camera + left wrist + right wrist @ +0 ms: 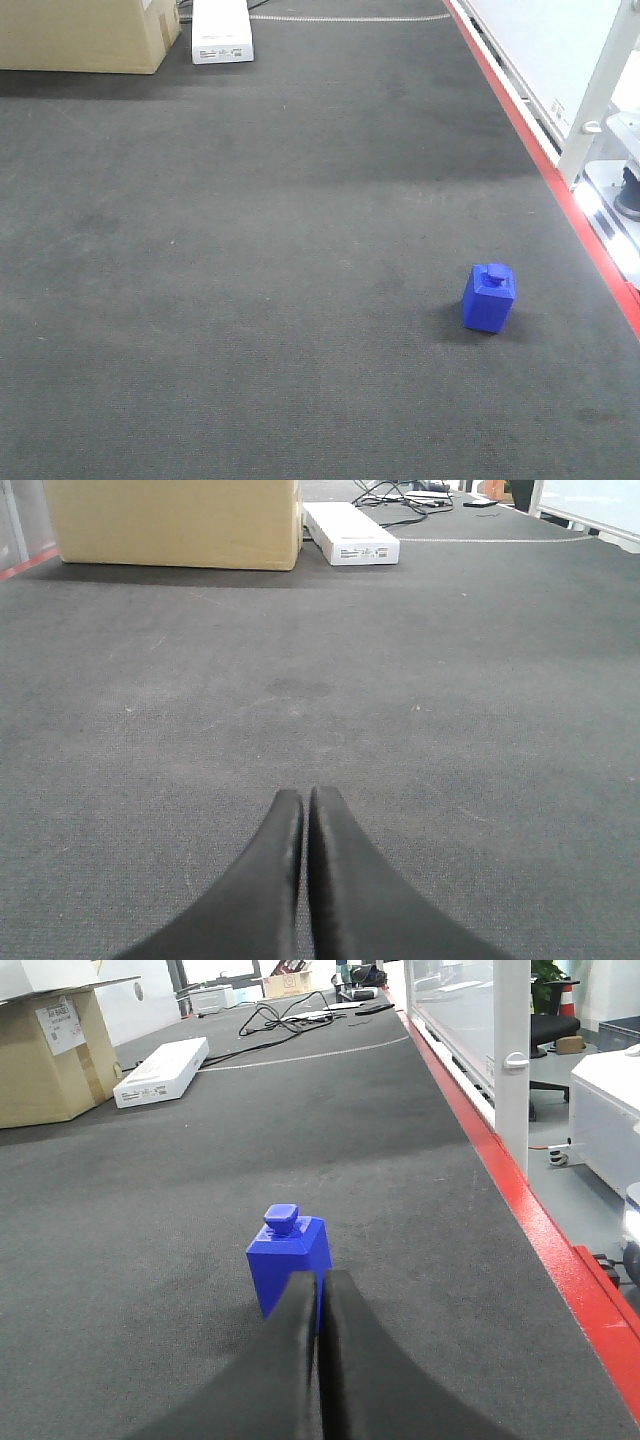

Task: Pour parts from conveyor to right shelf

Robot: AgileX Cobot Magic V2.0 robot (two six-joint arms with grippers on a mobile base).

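Blue part (489, 298) upright on conveyor (250, 260), near its red strip (510, 100)

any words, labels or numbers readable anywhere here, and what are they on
No text here can be read.
white flat box: the printed label on its end has lines of text, too small to read.
cardboard box: the white sticker has print, too blurred to read.
blue part: no marking visible.
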